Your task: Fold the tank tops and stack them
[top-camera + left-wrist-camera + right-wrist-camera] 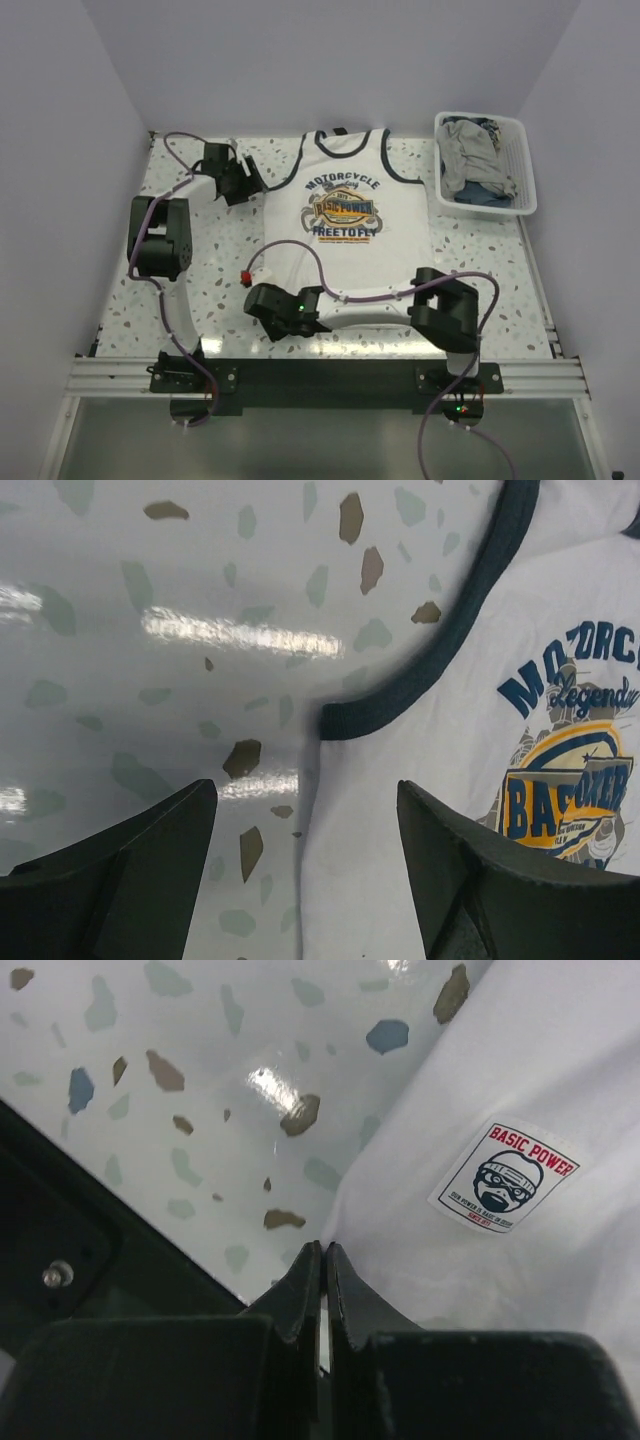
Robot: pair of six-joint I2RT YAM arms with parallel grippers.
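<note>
From above, the speckled terrazzo bench sat boxed in by plain white walls on three sides, with a black base bar along its near edge. The white tank top lay flat at mid-bench, print up, neck toward the far edge. A white slatted basket stood in the far right corner, holding the crumpled grey tank top over some blue cloth. The left gripper hung by the shirt's left armhole, near the far left corner. The right gripper reached across to the shirt's near left corner, its arm and a purple cable hiding much of the hem.

The left wrist camera showed what the overhead could not: the left gripper had its fingers spread wide apart, one over bare bench, the other over cloth. The shirt's side edge ran between them, below the navy trim of the armhole.

The right wrist camera showed the right gripper with fingers pressed together, tips at the edge of the cloth. Whether they pinched fabric I could not tell. A small "BASIC POWER" label lay on the shirt just beyond.
</note>
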